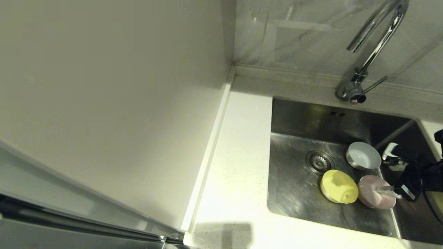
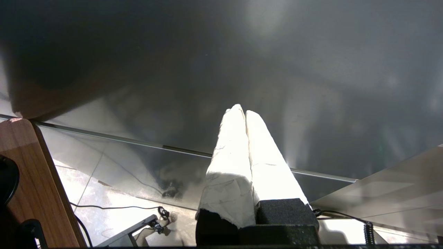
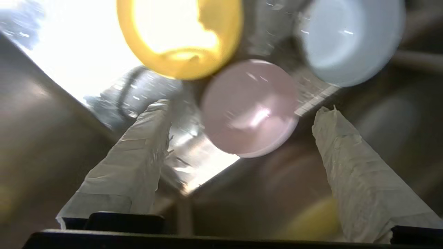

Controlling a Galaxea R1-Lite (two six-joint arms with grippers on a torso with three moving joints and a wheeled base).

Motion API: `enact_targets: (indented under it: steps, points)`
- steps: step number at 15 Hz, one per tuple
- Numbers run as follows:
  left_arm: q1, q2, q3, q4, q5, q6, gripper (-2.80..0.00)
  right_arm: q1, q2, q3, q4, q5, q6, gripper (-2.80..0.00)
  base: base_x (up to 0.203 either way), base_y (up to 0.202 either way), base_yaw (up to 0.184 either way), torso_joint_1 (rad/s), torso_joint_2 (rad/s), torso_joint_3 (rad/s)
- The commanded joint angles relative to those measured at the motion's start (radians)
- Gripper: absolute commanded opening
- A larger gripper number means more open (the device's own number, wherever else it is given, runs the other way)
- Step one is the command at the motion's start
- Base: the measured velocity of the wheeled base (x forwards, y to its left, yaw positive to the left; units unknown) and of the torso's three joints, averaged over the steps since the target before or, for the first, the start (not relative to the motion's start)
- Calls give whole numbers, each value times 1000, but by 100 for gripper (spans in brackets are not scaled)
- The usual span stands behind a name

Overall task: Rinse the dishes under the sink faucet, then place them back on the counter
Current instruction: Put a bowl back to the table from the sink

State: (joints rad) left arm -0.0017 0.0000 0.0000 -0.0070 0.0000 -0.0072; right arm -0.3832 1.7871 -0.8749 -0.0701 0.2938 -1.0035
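The rectangular stainless steel sink (image 1: 294,193) is showing a brushed metal surface with dull reflections. The tall chrome gooseneck faucet (image 1: 375,38) is shining like a mirror. The white speckled stone-like counter (image 1: 238,166) is looking smooth and matt. The yellow-green round bowl (image 1: 339,186), the pale pink round bowl (image 1: 372,192) and the white round bowl (image 1: 362,155) are looking smooth and glossy. The right gripper's fingers (image 3: 360,186) are wearing wrinkled pale tape.
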Motion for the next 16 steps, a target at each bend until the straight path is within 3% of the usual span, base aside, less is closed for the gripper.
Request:
enact_targets:
  steps: [1, 4, 7, 11, 16]
  points:
    - [0, 0, 3, -1, 0, 0, -280, 11, 39, 4, -21, 7, 11, 0, 0, 0, 0, 0, 0, 0]
    - [0, 0, 3, -1, 0, 0, -280, 32, 69, 25, -75, 8, 16, 0, 0, 0, 0, 0, 0, 0]
    - [0, 0, 3, -1, 0, 0, -280, 49, 136, 99, -340, 8, 50, 0, 0, 0, 0, 0, 0, 0]
    - [0, 0, 3, -1, 0, 0, -280, 87, 175, 64, -394, -7, 130, 0, 0, 0, 0, 0, 0, 0]
    - [0, 0, 3, -1, 0, 0, -280, 89, 202, 21, -421, -159, 170, 0, 0, 0, 0, 0, 0, 0]
